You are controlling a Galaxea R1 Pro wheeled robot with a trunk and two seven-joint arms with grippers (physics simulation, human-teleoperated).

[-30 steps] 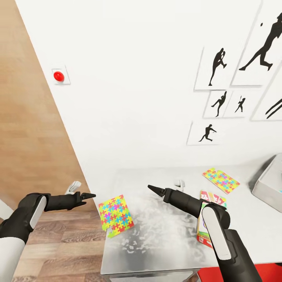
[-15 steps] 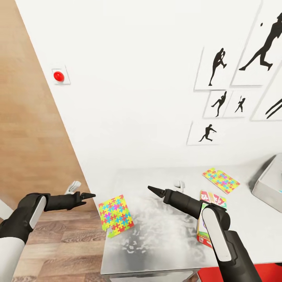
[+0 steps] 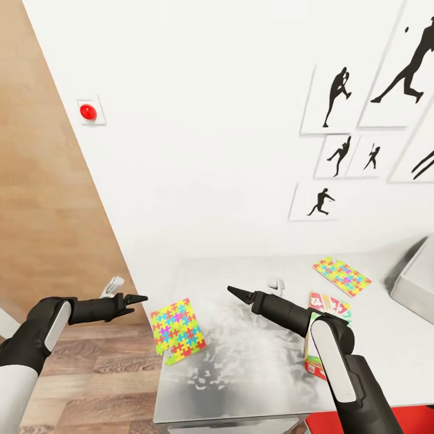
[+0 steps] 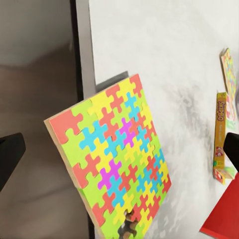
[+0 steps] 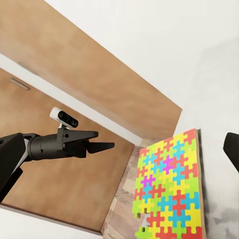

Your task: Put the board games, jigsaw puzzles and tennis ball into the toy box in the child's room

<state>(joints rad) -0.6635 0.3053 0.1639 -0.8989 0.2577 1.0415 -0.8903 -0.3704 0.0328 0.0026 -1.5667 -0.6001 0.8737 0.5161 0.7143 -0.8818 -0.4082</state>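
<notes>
A multicoloured jigsaw puzzle (image 3: 176,330) lies on the grey table (image 3: 253,361), overhanging its left edge; it is also in the left wrist view (image 4: 114,159) and the right wrist view (image 5: 169,189). A second jigsaw (image 3: 341,276) lies at the back right. A board game box (image 3: 328,306) sits partly behind my right forearm. The grey toy box (image 3: 416,280) is cut off at the right edge. My left gripper (image 3: 136,299) hovers open off the table's left side, just left of the near puzzle. My right gripper (image 3: 236,292) is open above the table's middle.
A white wall with black sports silhouettes (image 3: 337,96) rises behind the table, with a red button (image 3: 88,111) further left. Wooden floor (image 3: 90,374) lies left of the table. A red surface (image 3: 361,422) shows below the table's near edge.
The head view has shifted slightly, so the wall and toy box sit a little differently in the picture. Both arms hold nearly the same pose.
</notes>
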